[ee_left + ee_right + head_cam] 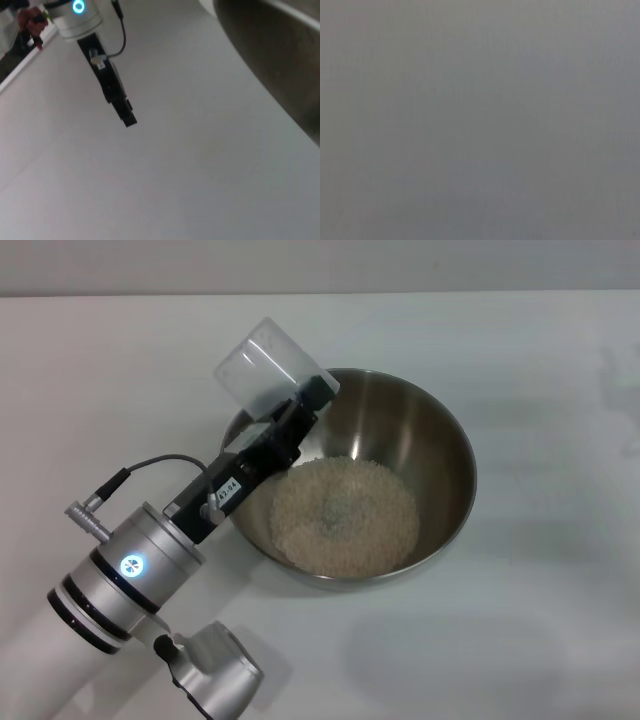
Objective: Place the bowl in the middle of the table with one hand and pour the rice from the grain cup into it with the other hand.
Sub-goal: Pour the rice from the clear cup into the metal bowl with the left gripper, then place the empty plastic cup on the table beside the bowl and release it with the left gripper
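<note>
Seemingly emptied, the grain cup (262, 368) is held tipped over the left rim of the bowl (440, 445) by the left gripper (292, 416), whose black fingers are closed on the cup's lower edge. No grains can be made out inside the clear plastic, so the pour is judged largely done. At centre, the rice (343, 516) is seen heaped loosely in the bottom of the stainless-steel bowl, which stands on the white table (540, 640) roughly in the middle of the head view.

Light and stiff handling is to be expected of the cup, though its smooth plastic wall may slip or flex if pinched hard; a hold at the handle or base is judged safest. The steel bowl is judged rigid and the heavier of the two, with polished sides that offer little purchase, so it is best taken at the rim.

The right gripper (116, 97) is caught only in the left wrist view, hanging above bare tabletop well apart from the bowl; whether its fingers are parted cannot be told.
</note>
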`<state>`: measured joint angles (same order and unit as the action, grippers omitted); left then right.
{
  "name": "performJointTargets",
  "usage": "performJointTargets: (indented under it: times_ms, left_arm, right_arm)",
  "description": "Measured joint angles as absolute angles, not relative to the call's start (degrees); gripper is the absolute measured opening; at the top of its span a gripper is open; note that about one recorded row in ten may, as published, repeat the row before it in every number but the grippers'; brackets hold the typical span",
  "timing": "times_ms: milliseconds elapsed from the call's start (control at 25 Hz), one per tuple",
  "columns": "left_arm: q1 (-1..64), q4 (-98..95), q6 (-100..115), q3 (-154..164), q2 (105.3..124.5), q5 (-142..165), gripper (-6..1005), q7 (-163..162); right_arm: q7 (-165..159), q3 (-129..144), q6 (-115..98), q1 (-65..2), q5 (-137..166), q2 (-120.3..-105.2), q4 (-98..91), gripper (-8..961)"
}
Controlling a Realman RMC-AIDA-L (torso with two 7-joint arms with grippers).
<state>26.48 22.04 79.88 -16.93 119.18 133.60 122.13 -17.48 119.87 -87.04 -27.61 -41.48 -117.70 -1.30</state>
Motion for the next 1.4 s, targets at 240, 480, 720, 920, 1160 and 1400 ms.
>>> performJointTargets:
  times_ms: [240, 480, 720, 920, 1160, 1400]
  left_arm:
    - [25.2, 22.9, 79.9, -20.1, 119.18, 133.5, 35, 108.9]
    - [22.8, 23.9, 79.8, -25.2, 119.19, 133.5, 36, 76.9]
    - [21.5, 23.9, 79.8, -30.5, 119.19, 131.4, 37, 55.4]
    - [20.9, 23.4, 79.8, -33.3, 119.14, 123.8, 37, 37.6]
    - [20.9, 21.7, 75.0, -33.7, 118.99, 118.3, 38, 20.7]
    - [21.4, 21.8, 65.5, -34.2, 119.20, 117.1, 38, 13.4]
  right_arm:
    - [-17.5, 119.9, -87.0, -28.0, -41.5, -117.71, -1.6, 547]
    - [-17.5, 119.9, -86.9, -28.1, -41.4, -117.75, -2.1, 550]
    - [-17.5, 119.9, -86.9, -28.1, -41.2, -117.84, -2.1, 552]
    - [-17.5, 119.9, -86.7, -28.0, -41.1, -117.96, -2.2, 555]
    - [-17.5, 119.9, -86.7, -27.8, -41.0, -118.01, -2.1, 557]
    - [-17.5, 120.1, -86.7, -27.8, -41.0, -118.04, -2.1, 560]
